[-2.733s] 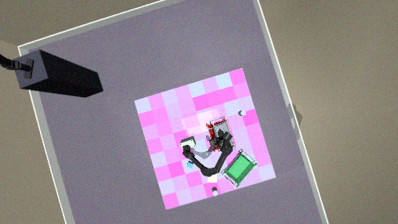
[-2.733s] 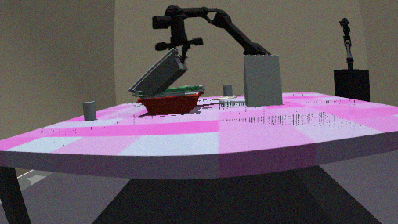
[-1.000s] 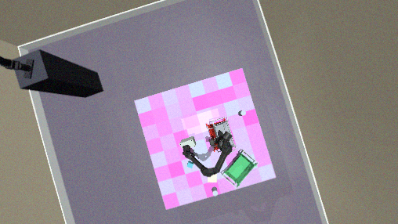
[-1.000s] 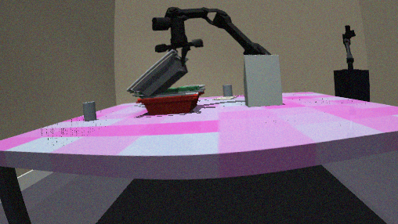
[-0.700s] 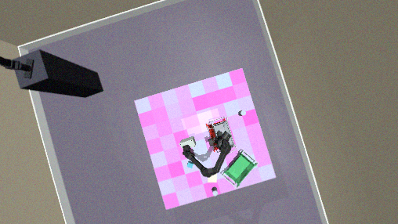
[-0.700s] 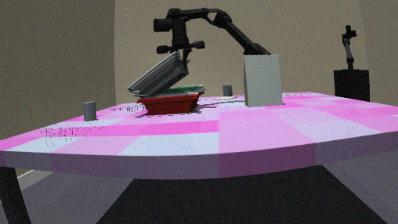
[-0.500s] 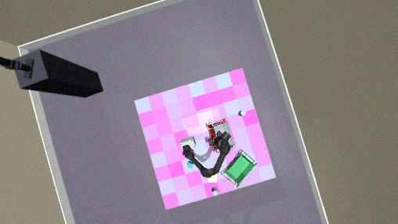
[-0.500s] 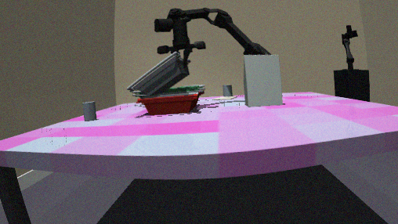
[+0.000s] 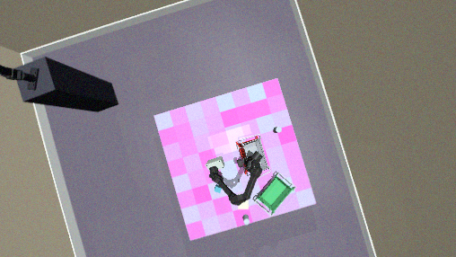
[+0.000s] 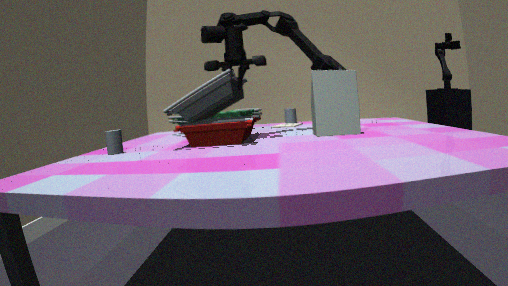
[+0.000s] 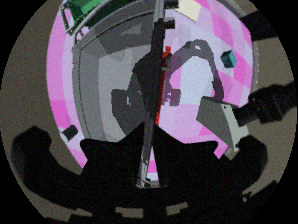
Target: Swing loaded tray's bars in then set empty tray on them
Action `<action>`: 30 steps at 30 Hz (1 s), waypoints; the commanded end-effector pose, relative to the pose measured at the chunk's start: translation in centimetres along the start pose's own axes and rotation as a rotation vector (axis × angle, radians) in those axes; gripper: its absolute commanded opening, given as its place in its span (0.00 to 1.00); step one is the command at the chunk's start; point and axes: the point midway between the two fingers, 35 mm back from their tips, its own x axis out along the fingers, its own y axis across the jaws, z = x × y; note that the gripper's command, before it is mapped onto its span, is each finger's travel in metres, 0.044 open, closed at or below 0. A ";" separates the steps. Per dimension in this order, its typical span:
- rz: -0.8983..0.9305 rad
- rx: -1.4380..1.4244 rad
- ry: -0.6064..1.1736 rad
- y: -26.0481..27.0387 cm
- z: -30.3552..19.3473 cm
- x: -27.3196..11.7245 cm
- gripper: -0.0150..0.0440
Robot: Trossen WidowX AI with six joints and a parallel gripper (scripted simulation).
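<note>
Top view: The gray tray (image 9: 266,159) (image 10: 207,97) (image 11: 84,95) is over the red tray (image 9: 242,153) (image 10: 215,135) (image 11: 161,100), toward the far side of the green tray (image 9: 287,185) (image 10: 230,114) (image 11: 82,15). The red tray is judged to be the loaded one; its blocks and the position of its bars cannot be made out. Verify that both bars lie across its top before lowering.

Exterior view: The gray tray is tilted, left end low near the red tray's rim, right end raised at the fingers (image 9: 249,163) (image 10: 240,82). Whether the low end touches the rim or a bar cannot be told. To perform the placement, align the two trays, then lower the raised end slowly until both bars carry the weight. Do not press down: the low end could slide off a bar or drop inside. Release only when the tray is level.

Wrist view: The fingers are nearly together, clamped on the edge of the gray tray, whose interior opens to the left of them. A strip of the red tray shows just to the right of the clamped edge. Maintain the grip until the tray is supported, then open the fingers fully and retract straight up.
</note>
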 end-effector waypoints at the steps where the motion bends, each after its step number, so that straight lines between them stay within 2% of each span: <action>1: 0.008 0.002 0.004 -0.3 0.3 0.2 0.25; 30: 0.007 0.002 0.002 -2.0 0.3 3.2 0.25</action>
